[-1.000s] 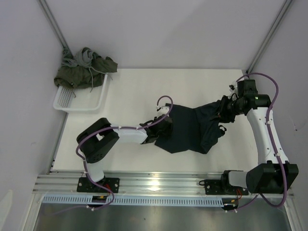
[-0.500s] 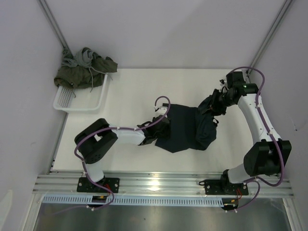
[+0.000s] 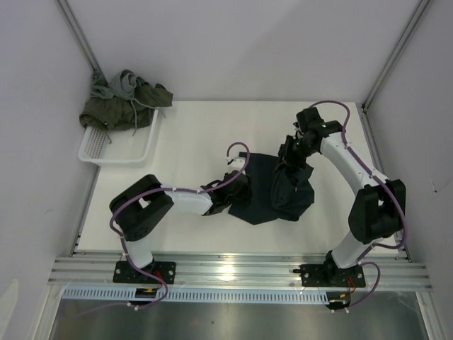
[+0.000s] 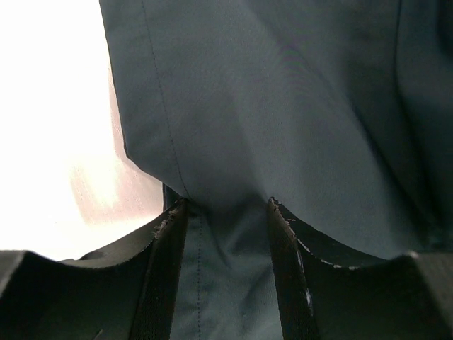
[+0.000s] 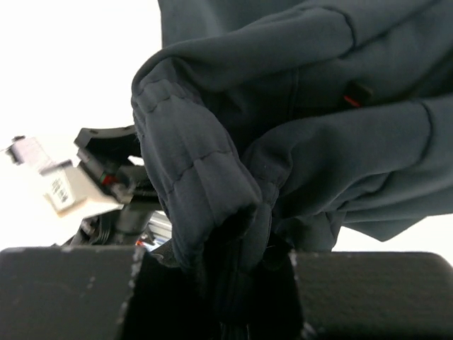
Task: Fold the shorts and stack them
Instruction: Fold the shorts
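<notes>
Has the left edge of the navy shorts (image 3: 272,188), middle of the table (image 3: 198,134), between the left gripper's (image 4: 226,212) half-open fingers; holds the bunched right side above the middle, right gripper (image 5: 219,276) closed on cloth; green shorts (image 3: 145,99), grey shorts (image 3: 117,86) heaped on far-left basket (image 3: 117,152).

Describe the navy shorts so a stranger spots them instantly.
On the white table, look between the two arms. The navy shorts lie there, held by the right hand. Unlike the olive pile on the far-left basket, they are dark blue.
</notes>
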Available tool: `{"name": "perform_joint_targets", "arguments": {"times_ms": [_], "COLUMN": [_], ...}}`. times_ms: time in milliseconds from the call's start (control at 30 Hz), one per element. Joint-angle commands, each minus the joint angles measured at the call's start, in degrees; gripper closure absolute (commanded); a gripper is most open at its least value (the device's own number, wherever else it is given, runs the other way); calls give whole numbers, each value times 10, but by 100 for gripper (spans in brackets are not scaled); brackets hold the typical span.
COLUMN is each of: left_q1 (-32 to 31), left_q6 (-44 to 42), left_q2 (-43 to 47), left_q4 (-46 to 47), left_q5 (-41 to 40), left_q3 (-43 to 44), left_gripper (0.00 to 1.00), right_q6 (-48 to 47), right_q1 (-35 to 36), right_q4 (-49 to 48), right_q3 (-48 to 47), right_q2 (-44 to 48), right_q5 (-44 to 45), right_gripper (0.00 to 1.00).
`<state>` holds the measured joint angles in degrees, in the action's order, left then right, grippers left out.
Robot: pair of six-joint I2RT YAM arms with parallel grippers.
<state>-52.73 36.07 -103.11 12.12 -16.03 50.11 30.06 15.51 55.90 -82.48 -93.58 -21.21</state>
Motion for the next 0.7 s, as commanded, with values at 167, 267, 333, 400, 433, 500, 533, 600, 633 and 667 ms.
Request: {"name": "perform_joint_targets", "arguments": {"times_ms": [167, 267, 333, 400, 433, 500, 533, 600, 633, 667], "left_q1": [1, 1, 2, 0, -1, -2, -3, -4, -4, -3], "left_q6": [15, 15, 16, 18, 19, 21, 21, 23, 24, 25], "left_q2": [-2, 0, 1, 4, 5, 7, 7, 12, 15, 22], "left_q4": [-32, -32, -32, -30, -29, -29, -29, -28, -27, -28], "left_q5": [25, 26, 26, 27, 28, 28, 28, 26, 25, 25], "left_q3": [-38, -40, -41, -43, -46, -48, -51, -55, -61, -62], "left_gripper": [48, 48, 48, 48, 48, 48, 48, 48, 47, 47], "right_q6": [24, 22, 16, 11, 8, 8, 10, 11, 13, 13], "right_q1": [75, 99, 116, 124, 129, 134, 136, 140, 140, 141], "right_q4": [-33, -38, -38, -38, -42, -66, -74, -86, -90, -88], "right_q3": [-47, -66, -80, -101, -103, -97, -95, -90, -89, -90], "right_q2": [-62, -87, -104, -113, -114, -108, -102, -83, -77, -66], "right_q5": [48, 53, 62, 81, 84, 72, 68, 63, 64, 65], "right_gripper": [99, 99, 95, 77, 71, 43, 29, 1, 1, 1]}}
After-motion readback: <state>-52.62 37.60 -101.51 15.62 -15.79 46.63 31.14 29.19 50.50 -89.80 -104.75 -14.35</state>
